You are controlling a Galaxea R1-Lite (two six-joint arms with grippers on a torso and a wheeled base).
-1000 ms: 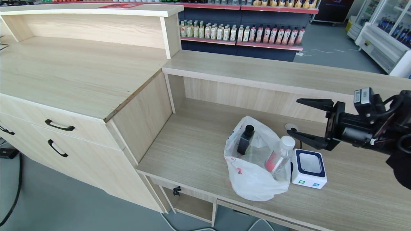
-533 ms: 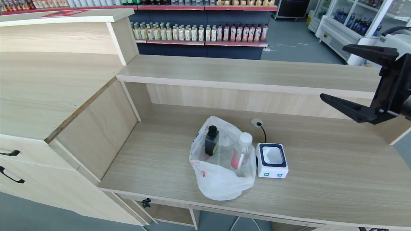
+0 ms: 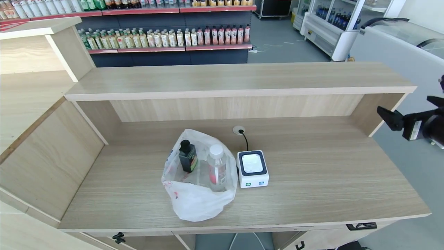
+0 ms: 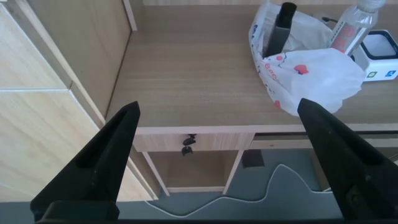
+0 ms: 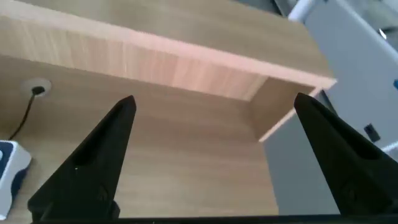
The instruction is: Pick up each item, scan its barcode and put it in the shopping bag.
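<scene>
Found the shopping bag [image 3: 194, 198] on the desk [image 3: 329, 173], just left of the scanner [image 3: 252, 168], with a dark bottle [image 3: 187, 158] and a clear bottle [image 3: 217, 166] upright inside. Swung the view rightward since a second ago. Drew the right pincer [image 5: 211, 155], spread wide and empty, back from beside the scanner to the desk's right end. Held the left pincer [image 4: 217, 155] spread and empty off the near edge, left of the bag.

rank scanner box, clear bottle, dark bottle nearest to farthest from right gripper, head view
From the right gripper:
1. White square scanner box, beside the white plastic shopping bag.
2. Clear plastic white-capped bottle, bag's right side.
3. Dark black-capped bottle, bag's left side.
</scene>
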